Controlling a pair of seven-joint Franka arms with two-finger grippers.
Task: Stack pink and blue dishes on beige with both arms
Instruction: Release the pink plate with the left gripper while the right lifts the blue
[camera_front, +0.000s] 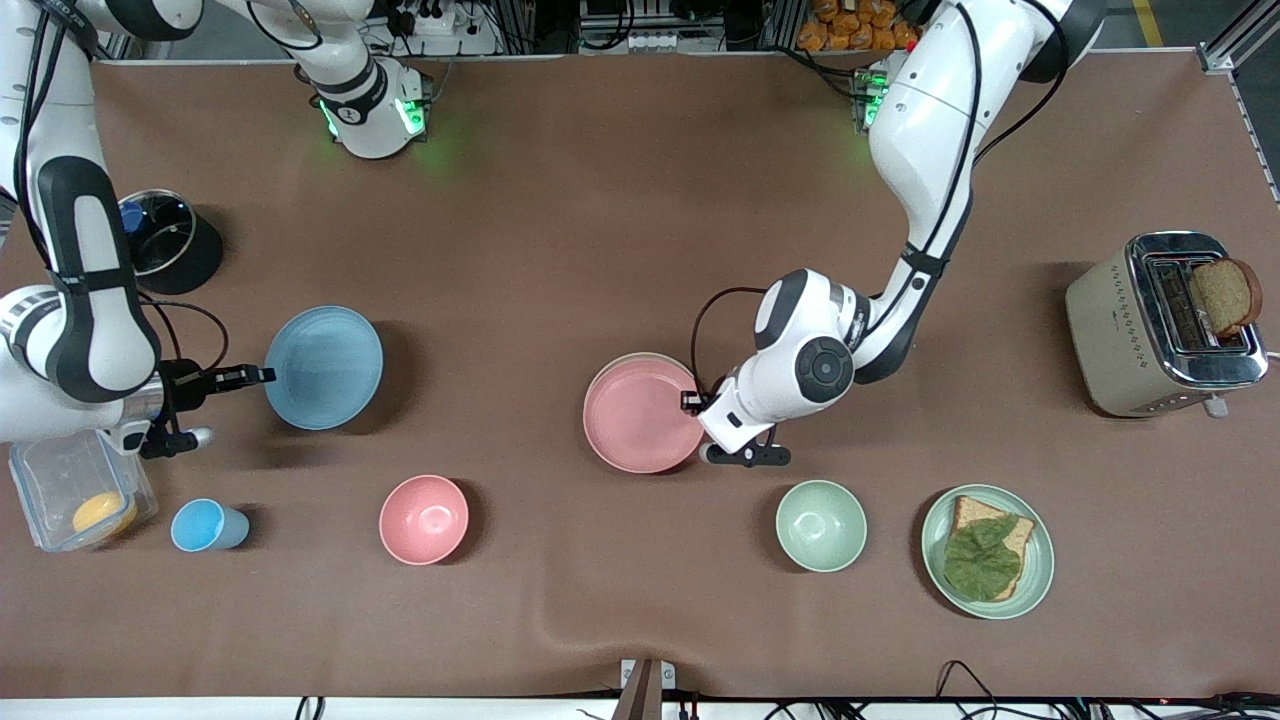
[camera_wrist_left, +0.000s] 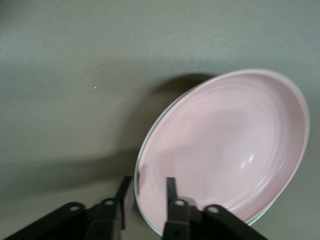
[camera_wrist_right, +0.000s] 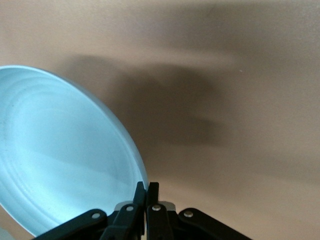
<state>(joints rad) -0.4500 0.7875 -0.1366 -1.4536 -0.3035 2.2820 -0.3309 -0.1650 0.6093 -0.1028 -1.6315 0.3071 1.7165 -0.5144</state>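
Pink plate (camera_front: 640, 418) flat on beige (camera_front: 640, 357), mid-table — left gripper (camera_front: 692, 402) at its rim, fingers apart, clamping nothing. Blue plate (camera_front: 325, 368) pinched by its edge in the right gripper (camera_front: 262, 376), held over the right arm's end of the table. Likely trouble: thin rim grip slipping in transit — or a knock against the left arm beside the stack.

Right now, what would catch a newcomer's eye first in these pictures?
The right gripper pinches the rim of the blue plate, held above the table at the right arm's end. Mid-table, the pink plate lies on the beige plate, the left gripper open astride its rim. A toaster holding bread stands at the left arm's end.
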